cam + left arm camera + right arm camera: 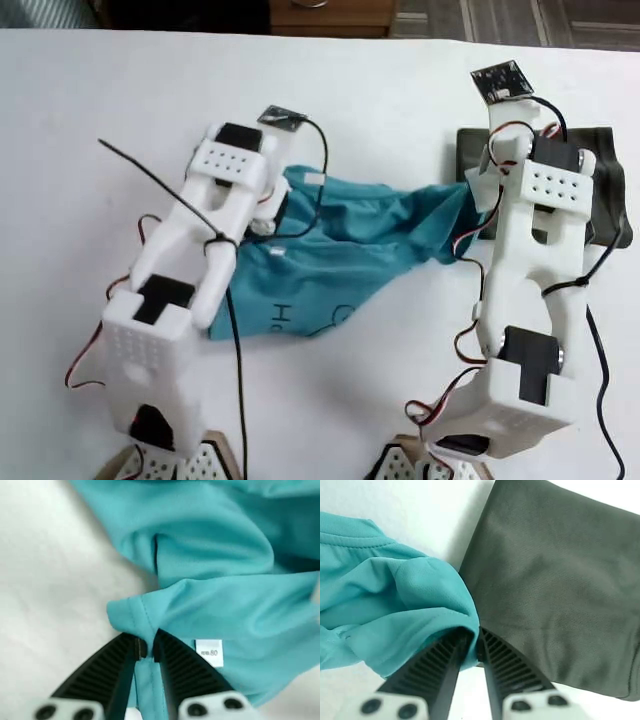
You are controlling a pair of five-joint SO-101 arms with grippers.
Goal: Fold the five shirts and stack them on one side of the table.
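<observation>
Fabric of the teal shirt [340, 250] lay crumpled and stretched across the middle of the tabletop [100, 90], between the two arms, with its wider part spread toward the near edge. The left gripper [147, 647] was closed to a narrow gap on a folded hem of this shirt, and the black ribbed fingers [185, 670] pinched a thin strip of the cloth between them. A small white label [209, 652] was sewn on the teal cloth just beside one finger. The right gripper [470, 642] was closed in the same way on the other end of the teal shirt, where the cloth bulged in a rounded fold over the fingertips. Just beside that fold lay the dark grey shirt [560, 580], folded flat into a rectangle. It was on the right side of the tabletop, closer to the far edge, partly under the right arm in the high view. The teal fold touched the edge of the dark grey shirt, or almost touched it. A black cable [238, 380] ran along the left arm toward the near edge.
</observation>
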